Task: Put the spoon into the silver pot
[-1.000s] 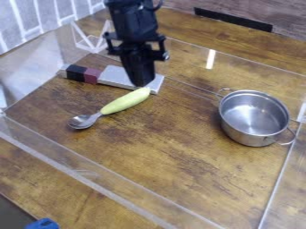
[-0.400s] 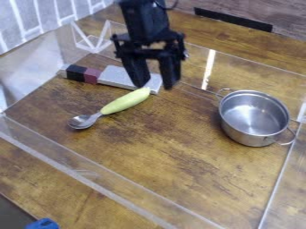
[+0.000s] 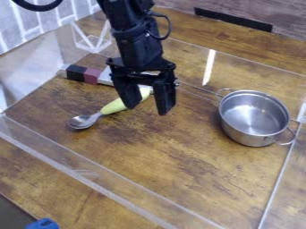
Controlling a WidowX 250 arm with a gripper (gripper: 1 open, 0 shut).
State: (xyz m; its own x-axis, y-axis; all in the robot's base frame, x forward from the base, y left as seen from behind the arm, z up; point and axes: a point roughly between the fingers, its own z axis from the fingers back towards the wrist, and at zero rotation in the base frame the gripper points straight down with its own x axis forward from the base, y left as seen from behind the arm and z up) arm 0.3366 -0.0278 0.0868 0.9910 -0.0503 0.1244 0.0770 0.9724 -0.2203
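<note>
Camera view: we've got our black robot claw (image 3: 145,97) wide open over the green-handled, silver-bowled spoon (image 3: 114,108), with the round shiny steel pot (image 3: 253,118) off to one side.

The gripper (image 3: 145,100) partly hides the spoon's handle (image 3: 118,105); a blue object (image 3: 42,224) is cut off at the near left edge.

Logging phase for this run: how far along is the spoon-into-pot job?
Done: the gripper has its jaws apart, down at the handle end of the spoon.
In hand: nothing visibly gripped; the spoon lies on the wooden table, so this looks like the approach. Whether the fingers straddle the handle, I can't tell.
Left: grasp, lift, carry to the silver pot, release inside.
</note>
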